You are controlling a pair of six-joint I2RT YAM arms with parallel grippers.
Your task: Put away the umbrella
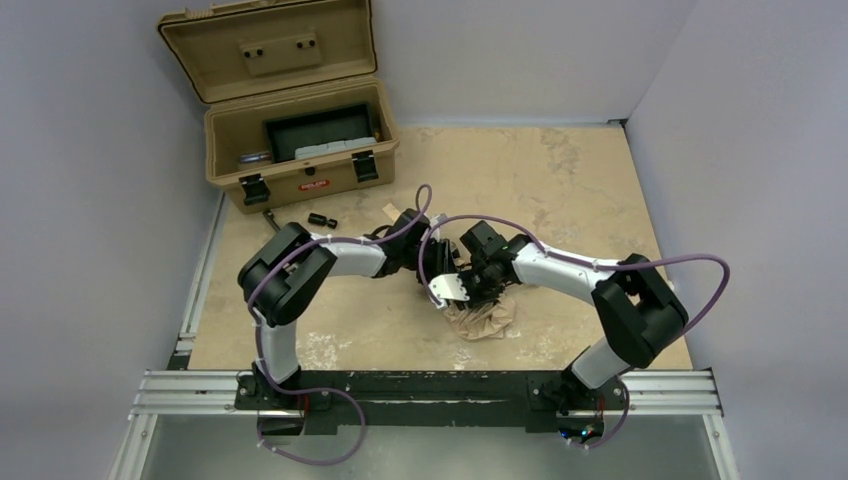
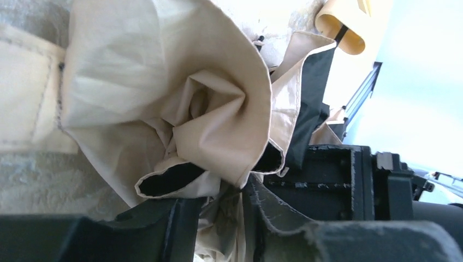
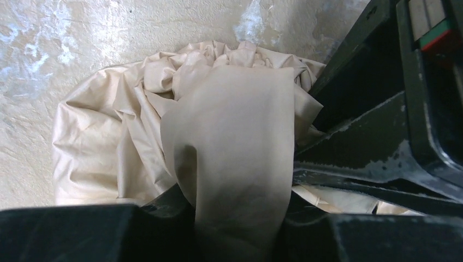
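Observation:
The umbrella (image 1: 487, 318) is a crumpled beige fabric bundle lying on the table near the front centre, partly hidden under both wrists. My left gripper (image 1: 438, 268) reaches in from the left and is opening around a fold of the umbrella (image 2: 180, 98), which is bunched between its fingers (image 2: 136, 229). The pale wooden handle (image 2: 339, 26) shows at the top right of the left wrist view. From the right, my right gripper (image 1: 476, 276) is shut on a flat band of the umbrella (image 3: 229, 136), and the rest of the canopy lies on the table beyond it.
A tan hard case (image 1: 300, 185) stands open at the back left, lid up, with a black tray (image 1: 320, 130) inside. A small black cylinder (image 1: 322, 220) and a dark tool (image 1: 270, 218) lie just in front of it. Walls close in the table on both sides.

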